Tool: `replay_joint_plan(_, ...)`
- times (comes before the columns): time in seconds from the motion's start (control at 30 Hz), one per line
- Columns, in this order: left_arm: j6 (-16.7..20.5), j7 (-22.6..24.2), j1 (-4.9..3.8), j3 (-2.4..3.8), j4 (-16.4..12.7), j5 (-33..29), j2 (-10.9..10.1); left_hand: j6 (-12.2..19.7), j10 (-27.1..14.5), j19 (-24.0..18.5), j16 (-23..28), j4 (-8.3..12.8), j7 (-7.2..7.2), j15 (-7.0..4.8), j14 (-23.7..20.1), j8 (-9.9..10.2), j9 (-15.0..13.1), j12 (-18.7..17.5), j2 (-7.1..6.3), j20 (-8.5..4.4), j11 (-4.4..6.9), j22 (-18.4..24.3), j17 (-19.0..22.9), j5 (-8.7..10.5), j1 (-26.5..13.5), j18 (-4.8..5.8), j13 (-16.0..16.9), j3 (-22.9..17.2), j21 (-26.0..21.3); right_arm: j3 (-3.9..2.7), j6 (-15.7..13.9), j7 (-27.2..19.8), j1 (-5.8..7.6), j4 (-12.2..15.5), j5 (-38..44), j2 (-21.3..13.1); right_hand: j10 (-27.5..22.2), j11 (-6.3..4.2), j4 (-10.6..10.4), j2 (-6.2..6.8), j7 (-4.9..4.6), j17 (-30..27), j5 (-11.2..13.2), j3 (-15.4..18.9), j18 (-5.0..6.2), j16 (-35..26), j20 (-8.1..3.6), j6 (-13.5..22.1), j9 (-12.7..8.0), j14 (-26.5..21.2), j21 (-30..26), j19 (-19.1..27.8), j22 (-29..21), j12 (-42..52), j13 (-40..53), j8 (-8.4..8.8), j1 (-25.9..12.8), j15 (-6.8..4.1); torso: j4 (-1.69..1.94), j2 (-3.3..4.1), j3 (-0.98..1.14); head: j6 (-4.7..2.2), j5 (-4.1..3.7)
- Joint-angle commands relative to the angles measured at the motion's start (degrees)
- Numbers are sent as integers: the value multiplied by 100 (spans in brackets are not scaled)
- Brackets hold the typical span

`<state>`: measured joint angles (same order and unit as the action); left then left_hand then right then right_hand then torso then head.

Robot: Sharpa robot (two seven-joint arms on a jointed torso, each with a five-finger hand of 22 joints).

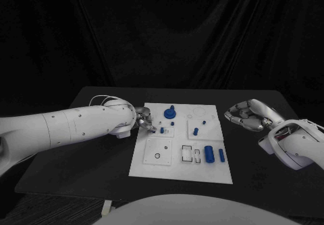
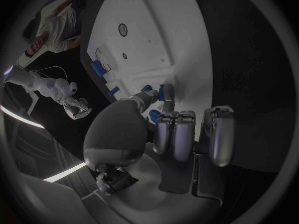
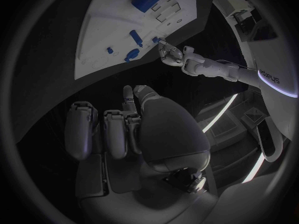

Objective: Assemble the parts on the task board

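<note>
Your white rectangular task board (image 1: 181, 161) lies flat in the middle of the black surface (image 1: 81, 164), its long side running away from the robot. Small blue plastic parts sit on it: a low, wide round blue piece (image 1: 170, 112) sits near the far edge, two short blue pegs (image 1: 195, 131) stand just right of the middle, and two blue cylinders (image 1: 210, 154) lie side by side near the front right corner, next to a black-outlined rectangular slot (image 1: 187, 154). A raised square plate with two dark-ringed holes (image 1: 158, 155) sits at the front left. You cannot make out whether each small peg is seated in a socket or only resting on the plate.

Your left hand (image 1: 143, 121) is at the board's left edge, partly hidden behind its own white forearm in the head view. In the left wrist view, the fingers (image 2: 176, 134) are curled, with the thumb and a fingertip meeting at a small blue piece (image 2: 162, 92) just over the board; you can see the pinch, though the piece's shape is mostly covered.

Your right hand (image 1: 248, 115) hovers off the board's right edge, over the bare surface, apart from every part. Its fingers (image 3: 115, 132) are curled in toward the palm with nothing between them.
</note>
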<state>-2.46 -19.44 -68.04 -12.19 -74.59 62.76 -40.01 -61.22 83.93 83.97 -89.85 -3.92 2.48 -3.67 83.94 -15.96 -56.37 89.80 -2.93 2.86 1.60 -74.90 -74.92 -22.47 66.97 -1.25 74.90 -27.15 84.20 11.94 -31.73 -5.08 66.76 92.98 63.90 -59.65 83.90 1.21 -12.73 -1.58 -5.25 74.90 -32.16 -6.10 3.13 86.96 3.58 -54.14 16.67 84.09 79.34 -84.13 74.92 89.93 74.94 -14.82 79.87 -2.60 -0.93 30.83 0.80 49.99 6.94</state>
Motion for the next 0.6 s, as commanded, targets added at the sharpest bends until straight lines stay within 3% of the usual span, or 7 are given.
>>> replay_joint_plan(0.03,-111,-45,14,-3,-6,13,3,-8,607,62,-15,150,-37,3,606,35,3,20,-11,-4,-17,-1270,-1508,15,-22,-55,1510,-195,-39,-3,13,100,-12,11,8,-6,610,-37,-4,2,-7,1161,-31,-23,-51,-21,-40,-44,-6,507,-24,-176,1159,7,1506,34,55,-44,0,3,1,1,0)
replay_joint_plan(0.37,-170,-115,22,-3,21,13,9,-6,607,45,-15,109,-37,7,606,47,14,20,-4,0,-19,-1263,-1508,41,-70,-60,1510,-190,-59,-3,19,104,-12,11,8,-5,610,-37,3,1,-7,1161,-33,-30,-50,-21,-40,-42,-6,507,-27,-175,1158,7,1506,35,61,-44,0,0,1,1,1)
replay_joint_plan(0.6,-224,-159,32,-3,32,13,18,-30,607,30,-15,-23,-46,9,606,64,36,20,18,6,-18,-1257,-1508,241,-208,-64,1510,-114,-77,-3,21,102,-12,7,8,3,610,-37,3,1,-7,1161,-33,-30,-50,-21,-40,-42,-6,507,-27,-175,1158,7,1506,35,61,-44,2,2,1,1,0)
